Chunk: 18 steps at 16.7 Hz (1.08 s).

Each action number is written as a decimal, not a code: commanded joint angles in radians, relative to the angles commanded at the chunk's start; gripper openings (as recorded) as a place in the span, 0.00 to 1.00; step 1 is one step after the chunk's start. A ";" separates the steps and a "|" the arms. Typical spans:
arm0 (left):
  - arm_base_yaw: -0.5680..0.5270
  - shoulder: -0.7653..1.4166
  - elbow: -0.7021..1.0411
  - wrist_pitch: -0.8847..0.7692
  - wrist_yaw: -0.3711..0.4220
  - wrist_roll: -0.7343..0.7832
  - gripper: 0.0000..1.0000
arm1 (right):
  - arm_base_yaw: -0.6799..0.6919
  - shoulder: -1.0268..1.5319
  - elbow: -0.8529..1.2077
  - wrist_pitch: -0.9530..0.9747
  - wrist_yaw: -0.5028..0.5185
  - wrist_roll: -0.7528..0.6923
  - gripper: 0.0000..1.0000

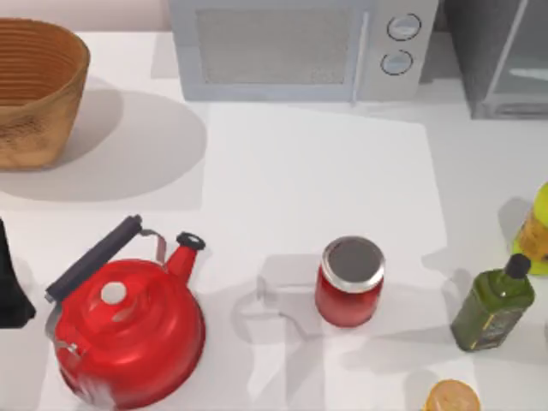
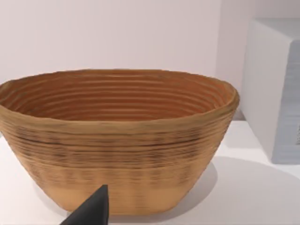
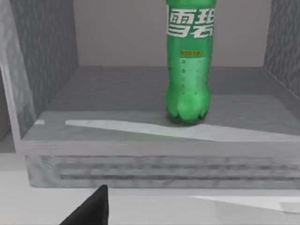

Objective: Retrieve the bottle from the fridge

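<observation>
Presently, going left to right across the top view: woven basket point(image 1: 34, 90) sits at the far-left back; the left wrist view looks straight at its side point(image 2: 117, 140), w/ a dark fingertip of the left gripper point(image 2: 91, 211) low in front. Left arm is parked at the table's left edge; finger state: cannot tell. Red kettle point(image 1: 128, 330) stands front-left, black handle up. Light grey microwave point(image 1: 300, 47) is at the back centre, two round knobs on its right side. Red jar w/ metal lid point(image 1: 349, 282) stands near centre-front. Dark olive glass bottle point(image 1: 495, 304) stands front-right, w/ a yellow-green container point(image 1: 538, 231) just behind it at the right edge and an orange item point(image 1: 452, 398) at the front edge. Fridge point(image 1: 505, 60) occupies the back-right corner.

Right wrist view looks into the open fridge point(image 3: 47, 70): bright green plastic bottle point(image 3: 190, 70) stands upright on the grey shelf, toward the right of the compartment, clear of both side walls, cap out of frame. Right gripper point(image 3: 89, 208) is in front of the fridge sill, one dark fingertip visible; finger state: cannot tell.

Handling judgement: soda-type plastic bottle, prob. light to moderate, body smooth, rounded and somewhat squashy; tall and narrow, so tips easily if nudged. Best hold: mid-body, around the label or just under it, fingers either side, approaching level over the sill. Avoid the lobed base.
</observation>
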<state>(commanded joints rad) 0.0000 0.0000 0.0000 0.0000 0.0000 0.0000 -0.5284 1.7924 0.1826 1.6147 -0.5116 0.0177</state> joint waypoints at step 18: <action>0.000 0.000 0.000 0.000 0.000 0.000 1.00 | 0.253 0.370 0.834 -0.473 0.271 -0.014 1.00</action>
<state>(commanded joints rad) 0.0000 0.0000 0.0000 0.0000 0.0000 0.0000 -0.2754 2.1622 1.0170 1.1422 -0.2408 0.0038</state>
